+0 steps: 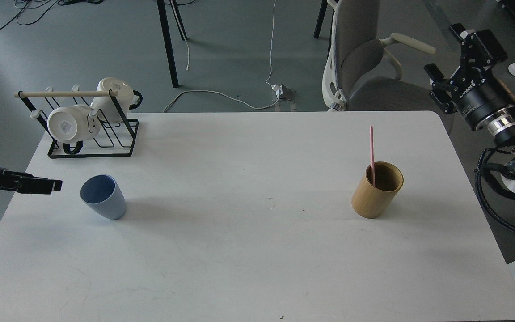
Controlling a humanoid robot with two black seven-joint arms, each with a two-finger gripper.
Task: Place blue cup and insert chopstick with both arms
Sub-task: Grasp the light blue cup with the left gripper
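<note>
The blue cup (103,197) stands upright on the left part of the white table (248,250). The pink-red chopstick (372,152) stands upright in a tan bamboo holder (377,190) on the right part of the table. My left gripper (54,184) comes in from the left edge, a short way left of the cup and not touching it. It is seen edge-on and dark, so its fingers cannot be told apart. My right gripper (448,54) is raised beyond the table's far right corner, open and empty, well away from the chopstick.
A black wire rack (91,142) with two white mugs and a wooden bar stands at the table's back left. A grey office chair (358,53) is behind the far edge. Cables lie on the floor beyond.
</note>
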